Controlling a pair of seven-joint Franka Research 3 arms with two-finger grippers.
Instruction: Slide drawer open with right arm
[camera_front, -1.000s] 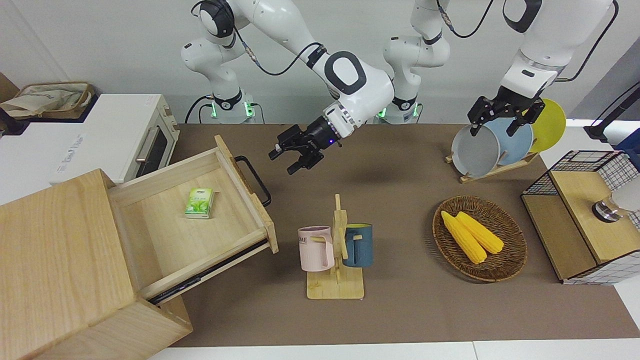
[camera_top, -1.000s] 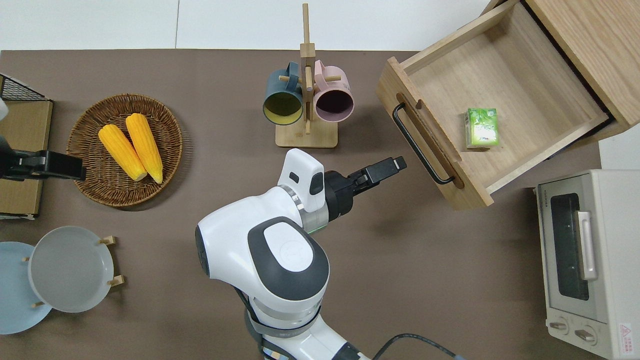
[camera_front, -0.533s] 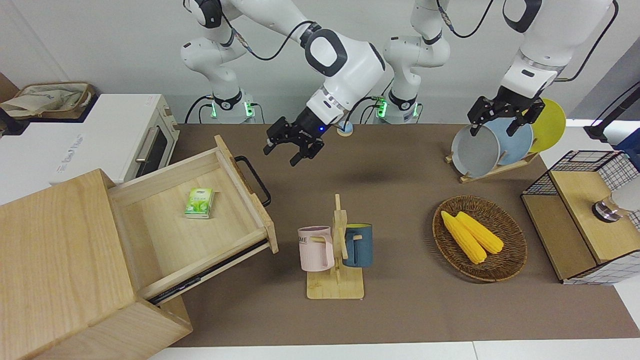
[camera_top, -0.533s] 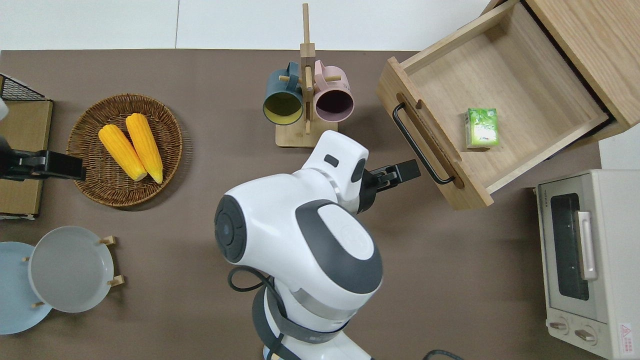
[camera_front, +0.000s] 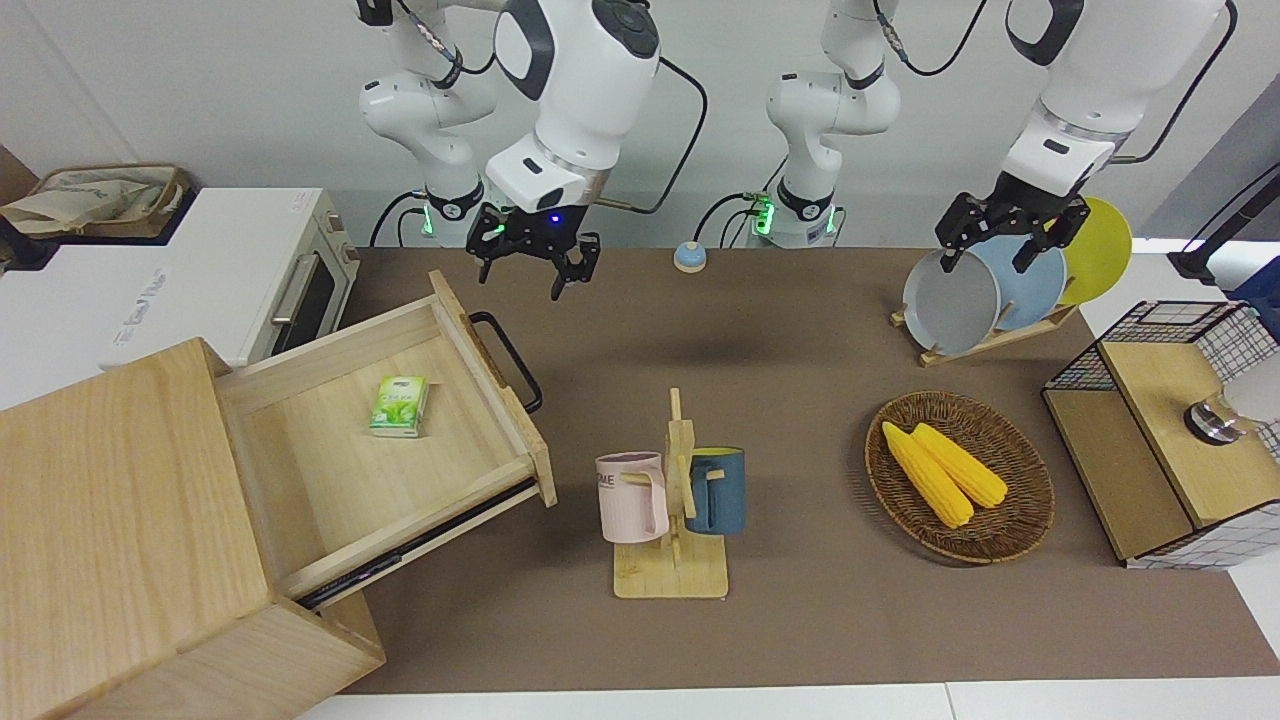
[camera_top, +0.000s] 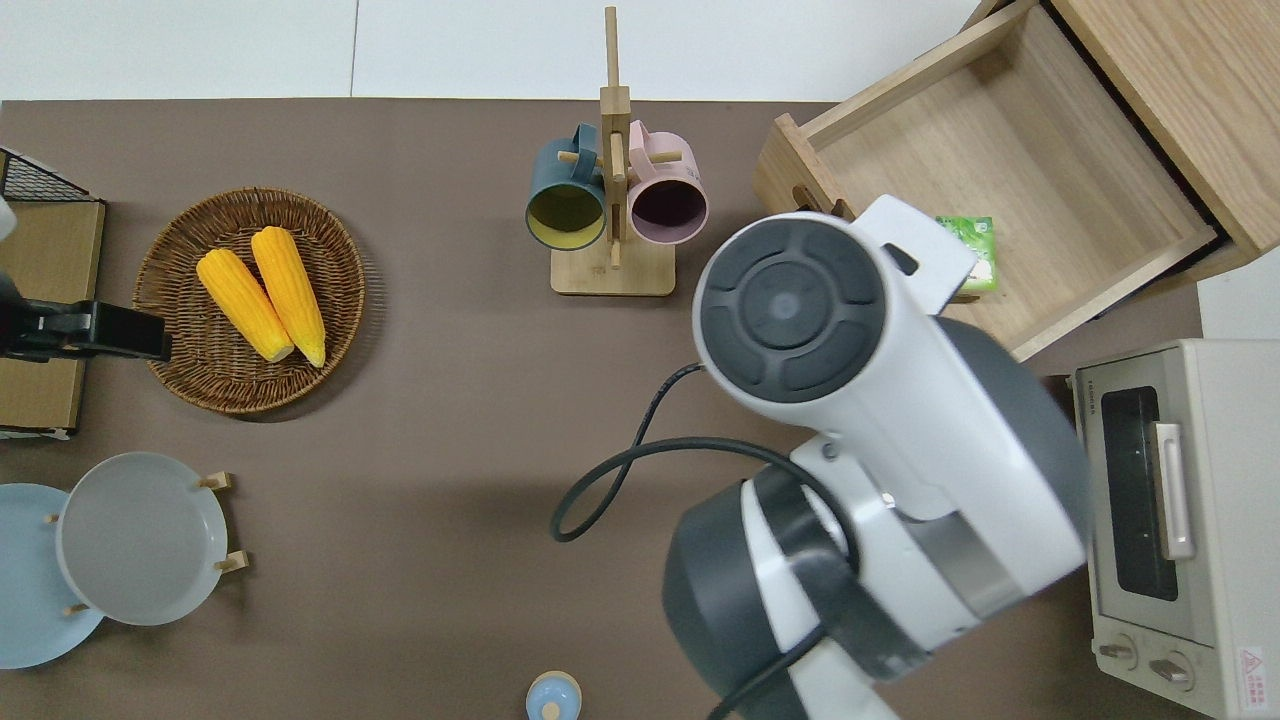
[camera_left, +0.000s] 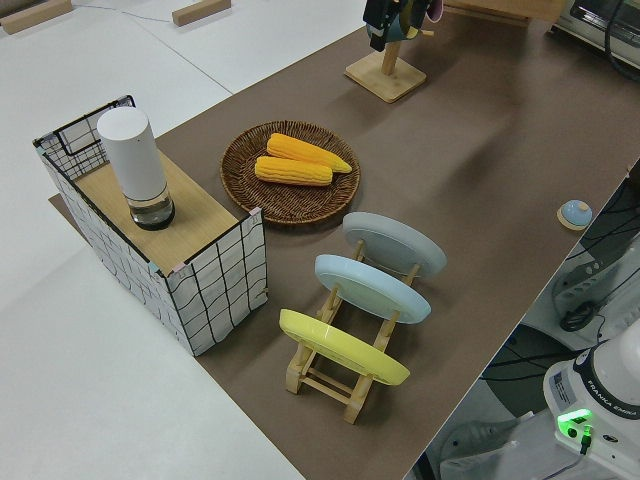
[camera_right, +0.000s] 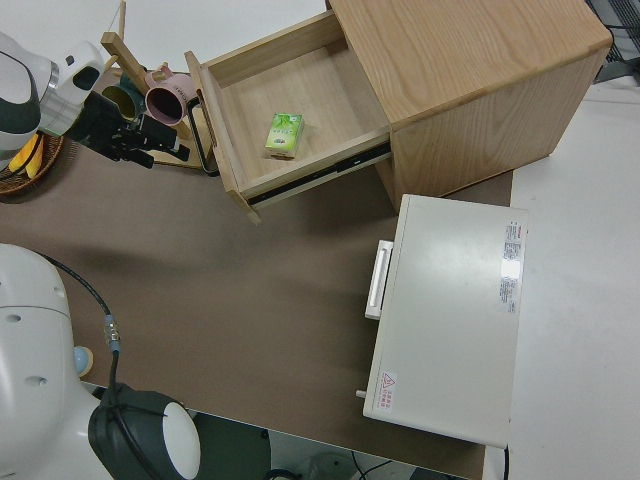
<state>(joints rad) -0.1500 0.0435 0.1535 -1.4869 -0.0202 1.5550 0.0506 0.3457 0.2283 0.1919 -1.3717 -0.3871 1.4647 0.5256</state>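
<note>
The drawer (camera_front: 400, 480) stands pulled far out of the pale wooden cabinet (camera_front: 110, 500), its black bar handle (camera_front: 512, 362) facing the mat. A small green box (camera_front: 399, 406) lies on the drawer floor (camera_top: 1000, 130). My right gripper (camera_front: 523, 273) hangs open in the air with nothing in it, blue light lit, apart from the handle. In the right side view the right gripper (camera_right: 150, 140) is level with the handle (camera_right: 207, 145), on the side toward the mug rack. The overhead view hides it under the arm. The left arm is parked.
A mug rack (camera_front: 670, 500) with two mugs stands on the brown mat beside the drawer front. A white toaster oven (camera_front: 230, 270) sits beside the cabinet, nearer to the robots. A basket of corn (camera_front: 1010, 530), a plate rack (camera_front: 985, 290) and a wire-mesh box (camera_front: 1160, 430) occupy the left arm's end.
The right arm has swung up and back toward the robots, carrying its open gripper toward the toaster oven's end. The drawer and the green box have not moved.
</note>
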